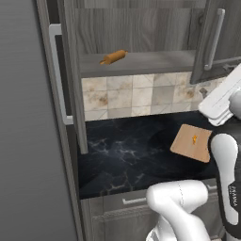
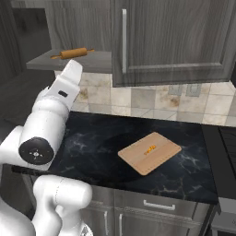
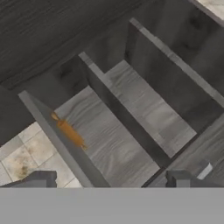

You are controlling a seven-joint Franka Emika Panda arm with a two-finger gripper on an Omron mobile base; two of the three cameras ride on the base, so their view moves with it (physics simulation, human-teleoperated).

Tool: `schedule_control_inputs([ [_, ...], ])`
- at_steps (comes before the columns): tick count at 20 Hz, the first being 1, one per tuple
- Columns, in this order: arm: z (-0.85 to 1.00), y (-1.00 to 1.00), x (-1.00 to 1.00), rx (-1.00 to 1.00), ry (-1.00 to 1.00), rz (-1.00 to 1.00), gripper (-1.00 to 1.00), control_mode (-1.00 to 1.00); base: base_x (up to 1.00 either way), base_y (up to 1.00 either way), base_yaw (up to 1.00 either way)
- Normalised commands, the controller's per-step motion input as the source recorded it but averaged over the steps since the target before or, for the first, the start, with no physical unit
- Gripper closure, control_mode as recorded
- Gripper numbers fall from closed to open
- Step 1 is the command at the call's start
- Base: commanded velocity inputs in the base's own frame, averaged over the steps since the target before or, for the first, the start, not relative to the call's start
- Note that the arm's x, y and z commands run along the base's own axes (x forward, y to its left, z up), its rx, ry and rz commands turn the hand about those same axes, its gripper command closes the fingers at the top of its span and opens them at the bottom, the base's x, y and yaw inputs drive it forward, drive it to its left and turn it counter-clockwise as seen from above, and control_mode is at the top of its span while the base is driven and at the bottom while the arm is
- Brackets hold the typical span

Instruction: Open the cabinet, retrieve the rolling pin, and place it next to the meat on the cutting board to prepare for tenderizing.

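Wall cabinet (image 1: 141,33): dark grey wood-grain, left door (image 1: 75,84) swung out wide toward cam, seen almost edge-on in left base view w/ its silver bar handle (image 1: 57,70) on the outer face. Right door (image 2: 170,41) partly open in right base view, long vertical silver handle (image 2: 124,34) near its left edge. Interior exposed on the left half; hand view looks into it at a roll, showing bottom shelf (image 3: 109,140) and an upper shelf (image 3: 148,105).

Bench (image 1: 127,150): black marbled top, below the cabinet; beige tile backsplash (image 1: 136,94) betw. the two. Grey drawer fronts w/ short horizontal handles under the front edge (image 2: 156,205).

Arm: white links low in both base views; forearm reaches up toward the open cabinet side (image 2: 64,92).

Cutting board (image 2: 150,153): light tan, flat on bench, right of centre, rotated approx. diagonal to the bench edge. Small orange piece, the meat (image 2: 150,150), sits on the board near its middle; too small to make out detail.

Rolling pin (image 1: 113,57): orange-brown, lying on the cabinet's bottom shelf near the front lip, slightly skewed. Same item in right base view (image 2: 73,53) and hand view (image 3: 70,133). Well apart from the board.

Pincer (image 3: 118,180): tips stand wide apart at bottom of hand view, nothing betw. them; not touching the pin, which lies up-right of the left tip in that view.
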Motion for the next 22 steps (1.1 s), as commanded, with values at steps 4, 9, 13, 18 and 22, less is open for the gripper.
schedule_control_inputs([
  [4, 0.0, 0.19, 0.34, -0.18, 0.04, -0.29, -1.0, -1.0, 0.0, 0.0, 0.0],
  [9, 0.0, 0.17, 0.42, -0.16, 0.03, -0.28, -1.0, -1.0, 0.0, 0.0, 0.0],
  [13, 0.0, 0.07, 0.5, -0.12, 0.03, -0.25, -1.0, -1.0, 0.0, 0.0, 0.0],
  [18, 0.0, 0.0, 0.53, -0.09, 0.03, -0.24, -1.0, -1.0, 0.0, 0.0, 0.0],
  [22, 0.0, 0.0, 0.51, -0.07, 0.03, -0.21, -1.0, -1.0, 0.0, 0.0, 0.0],
])
